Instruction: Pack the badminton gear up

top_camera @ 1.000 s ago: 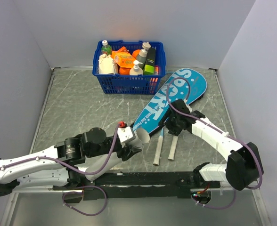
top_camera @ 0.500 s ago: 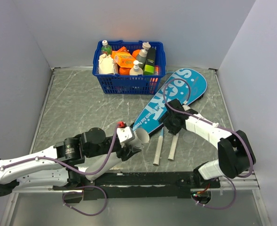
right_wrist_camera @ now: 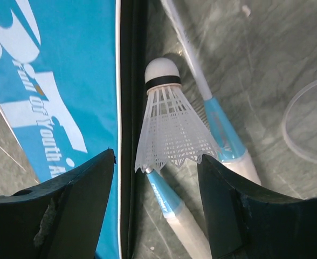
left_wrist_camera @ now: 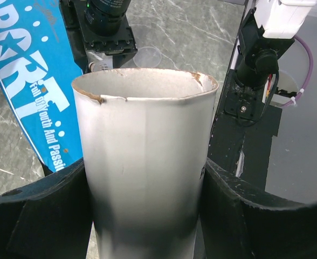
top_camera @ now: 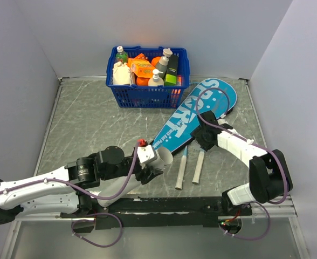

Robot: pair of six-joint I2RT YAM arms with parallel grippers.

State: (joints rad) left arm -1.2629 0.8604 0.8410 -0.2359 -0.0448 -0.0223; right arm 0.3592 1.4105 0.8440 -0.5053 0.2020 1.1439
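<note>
The left tool (left_wrist_camera: 145,216) is pinching the long white tube (left_wrist_camera: 145,151), a matte cylinder with a chipped, torn rim, its open mouth held near the narrow end of the teal, racket-shaped "SPORT" case (top_camera: 201,110), which lies flat on the grey marbled worktop (top_camera: 94,124). The left arm stretches low along the near edge, while the right arm bends at its elbow and reaches in with its wrist turned down. The right tool (right_wrist_camera: 158,199), fingers spread and gripping nothing, hovers over the shuttlecock (right_wrist_camera: 172,129), whose rounded, black-banded cap lies beside the case's dark edge and whose ribbed, lacy white skirt lies over one of the two slim rackets (top_camera: 180,175).
</note>
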